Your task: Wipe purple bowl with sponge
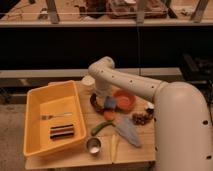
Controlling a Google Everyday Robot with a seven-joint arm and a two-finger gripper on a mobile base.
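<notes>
The purple bowl (95, 104) is a dark, shallow bowl on the wooden table, just right of the yellow bin; the arm hides much of it. The sponge (110, 103), a small pale blue-grey block, hangs in the air at my gripper. My gripper (104, 99) reaches down from the white arm, right over the purple bowl and against the sponge. The wrist hides its tip.
A yellow bin (37, 100) at the left holds a fork (55, 116) and a dark striped block (62, 132). A metal cup (93, 145), a green vegetable (101, 127), a grey cloth (128, 131) and a dark cluster (141, 118) lie in front. A white cup (87, 82) stands behind.
</notes>
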